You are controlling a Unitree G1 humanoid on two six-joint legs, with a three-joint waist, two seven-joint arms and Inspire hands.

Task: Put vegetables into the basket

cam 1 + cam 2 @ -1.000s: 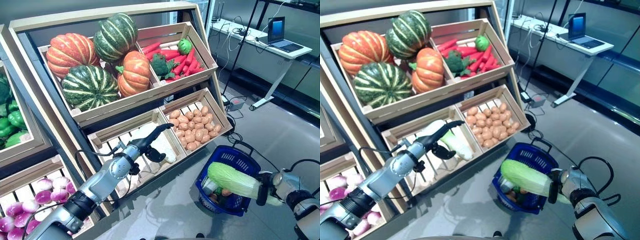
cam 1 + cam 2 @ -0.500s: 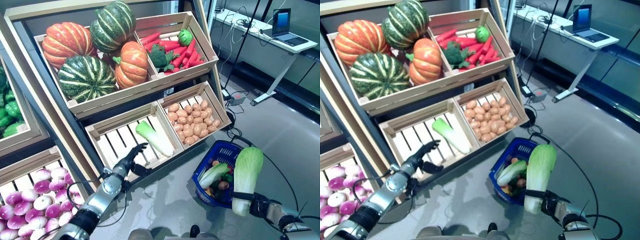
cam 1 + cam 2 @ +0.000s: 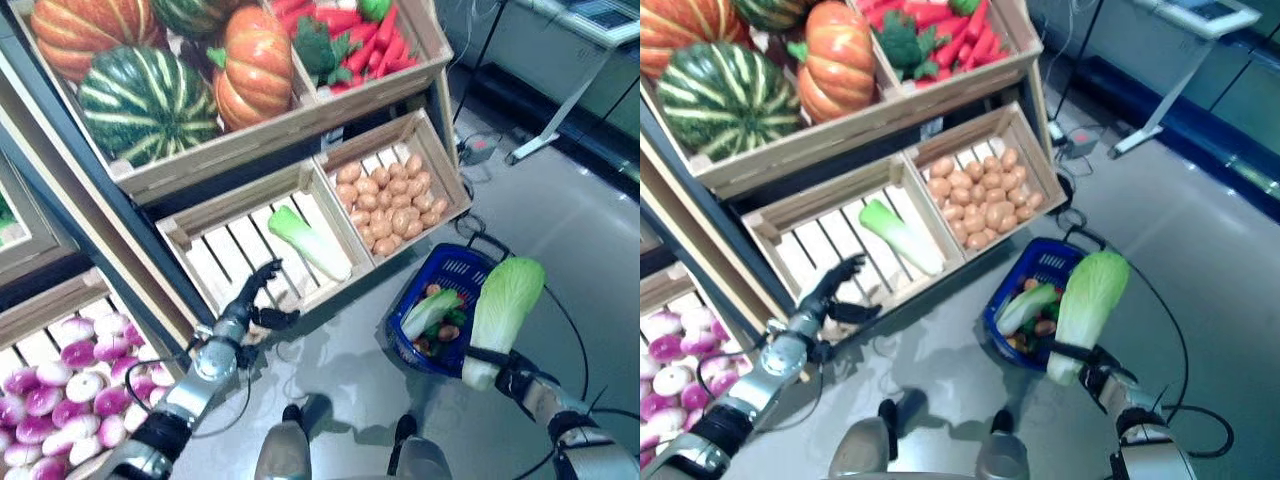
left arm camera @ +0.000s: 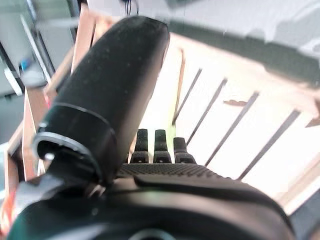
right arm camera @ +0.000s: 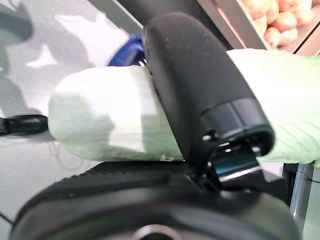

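Note:
My right hand (image 3: 500, 365) is shut on the white stem of a pale green napa cabbage (image 3: 502, 310), which stands upright just right of the blue basket (image 3: 447, 271) on the floor. The cabbage (image 5: 115, 122) fills the right wrist view, with my thumb curled over it. In the basket lie another cabbage (image 3: 428, 312) and small vegetables. My left hand (image 3: 256, 293) is open, with relaxed fingers at the front edge of the slatted wooden crate (image 3: 232, 255). One more cabbage (image 3: 308, 243) lies in that crate. In the left wrist view my left hand (image 4: 155, 145) faces the crate's slats.
Wooden shelf crates hold pumpkins (image 3: 150, 100), carrots and broccoli (image 3: 350, 40), potatoes (image 3: 392, 205) and purple turnips (image 3: 60, 385). A desk's white leg (image 3: 560, 115) stands at the far right. Grey floor lies around the basket.
The camera has tilted down, so the shelf sits higher in view. My right hand still holds the cabbage upright by the basket, slightly lower. My left hand has moved down to the crate's edge.

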